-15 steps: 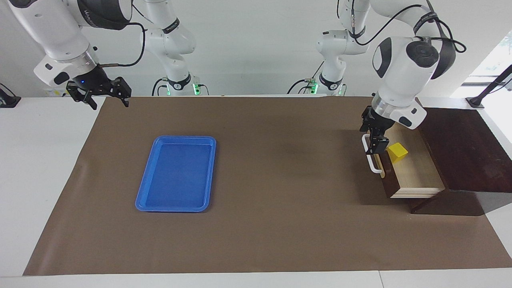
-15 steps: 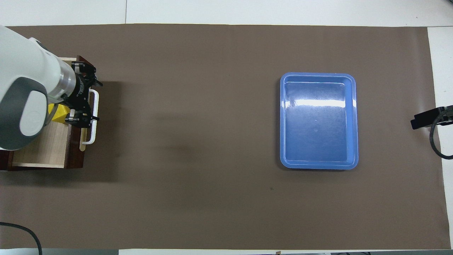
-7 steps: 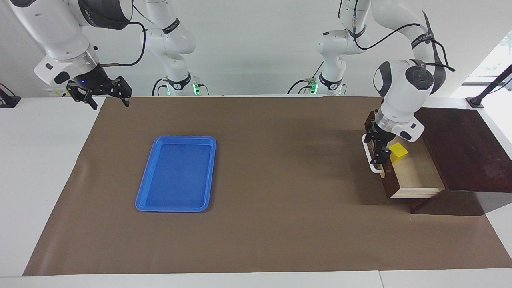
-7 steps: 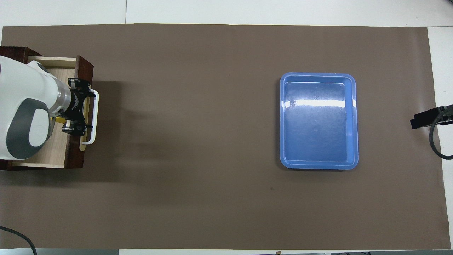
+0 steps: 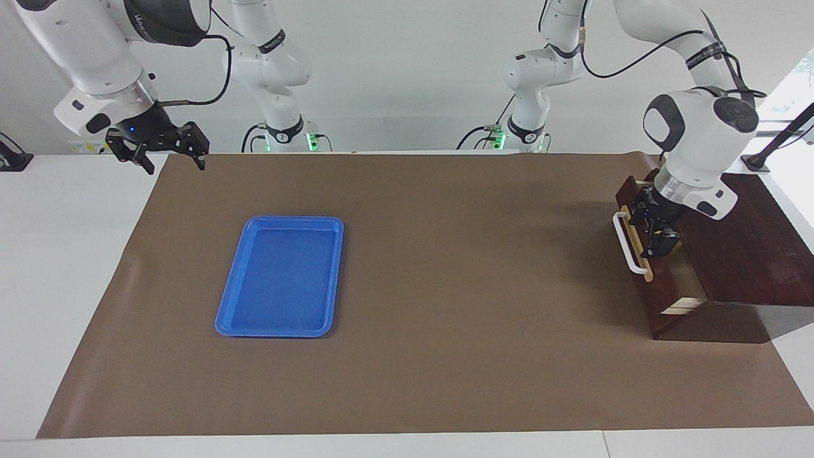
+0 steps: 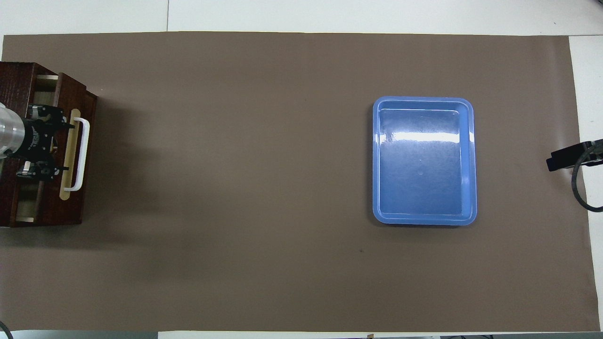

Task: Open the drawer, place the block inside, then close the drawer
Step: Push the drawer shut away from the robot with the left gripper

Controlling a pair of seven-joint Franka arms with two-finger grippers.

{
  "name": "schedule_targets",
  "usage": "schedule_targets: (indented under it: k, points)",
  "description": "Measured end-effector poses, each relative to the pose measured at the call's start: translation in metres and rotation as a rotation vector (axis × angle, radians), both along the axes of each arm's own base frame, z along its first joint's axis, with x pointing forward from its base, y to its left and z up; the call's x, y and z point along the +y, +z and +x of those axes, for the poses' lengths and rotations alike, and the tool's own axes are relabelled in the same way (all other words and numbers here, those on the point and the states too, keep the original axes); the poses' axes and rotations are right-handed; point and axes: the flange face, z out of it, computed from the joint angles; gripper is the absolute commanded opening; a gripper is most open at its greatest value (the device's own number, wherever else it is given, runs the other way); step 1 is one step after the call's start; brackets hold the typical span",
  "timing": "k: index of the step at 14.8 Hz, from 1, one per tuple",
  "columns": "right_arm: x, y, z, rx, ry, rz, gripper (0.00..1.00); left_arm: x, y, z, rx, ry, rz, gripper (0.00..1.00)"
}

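Drawer nearly shut — left gripper at its front

The dark reddish-brown wooden drawer [image 5: 642, 267] shows only a pale sliver; the yellow block is hidden, presumably inside. The left gripper [image 5: 661, 238], jaws spread and holding nothing, is pushing the drawer shut. The right gripper [image 5: 166, 151] waits, spread wide — empty.

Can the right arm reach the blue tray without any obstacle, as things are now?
Probably yes. The right gripper hangs open over the edge of the brown mat, and nothing stands between it and the blue tray. The left gripper is away at the drawer.
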Motion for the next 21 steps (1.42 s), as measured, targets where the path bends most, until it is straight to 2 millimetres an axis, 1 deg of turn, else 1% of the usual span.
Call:
schedule_targets:
  k: [1, 2, 3, 7, 8, 9, 10, 11, 13, 15, 16, 17, 18, 21]
  points:
    - [0.000, 0.000, 0.000, 0.000, 0.000, 0.000, 1.00, 0.016, 0.001, -0.002, -0.003, -0.001, 0.003, 1.00]
    - [0.000, 0.000, 0.000, 0.000, 0.000, 0.000, 1.00, 0.027, 0.002, -0.003, -0.006, 0.005, 0.000, 1.00]
    - [0.000, 0.000, 0.000, 0.000, 0.000, 0.000, 1.00, 0.030, 0.004, -0.004, -0.009, 0.013, -0.005, 1.00]
    - [0.000, 0.000, 0.000, -0.001, 0.000, 0.000, 1.00, 0.026, 0.004, -0.003, -0.010, 0.005, -0.003, 1.00]
    - [0.000, 0.001, 0.000, -0.003, 0.000, 0.000, 1.00, 0.021, 0.006, -0.003, -0.012, -0.002, -0.003, 1.00]
    - [0.000, 0.001, 0.001, -0.006, 0.000, -0.001, 1.00, 0.013, 0.009, -0.002, -0.013, -0.016, -0.003, 1.00]
    - [0.000, 0.001, 0.001, -0.011, 0.000, -0.001, 1.00, 0.000, 0.014, -0.002, -0.009, -0.038, -0.003, 1.00]
    - [0.000, 0.002, 0.001, -0.013, 0.001, -0.001, 1.00, -0.018, 0.023, -0.002, -0.007, -0.067, -0.001, 1.00]
    - [0.000, 0.002, 0.002, -0.016, 0.001, -0.001, 1.00, -0.060, 0.049, -0.006, -0.010, -0.150, 0.004, 1.00]
    - [0.000, 0.002, 0.002, -0.016, 0.001, -0.001, 1.00, -0.100, 0.072, -0.015, -0.001, -0.304, 0.014, 1.00]
    - [0.000, 0.002, 0.002, -0.016, 0.001, -0.001, 1.00, -0.114, 0.082, -0.019, 0.000, -0.386, 0.020, 1.00]
    - [0.000, 0.002, 0.002, -0.016, 0.001, -0.001, 1.00, -0.122, 0.092, -0.023, 0.000, -0.462, 0.027, 1.00]
    - [0.000, 0.002, 0.002, -0.016, 0.001, -0.001, 1.00, -0.123, 0.101, -0.025, 0.007, -0.532, 0.032, 1.00]
    - [0.000, 0.002, 0.002, -0.016, 0.001, -0.001, 1.00, -0.117, 0.128, -0.031, 0.040, -0.790, 0.044, 1.00]
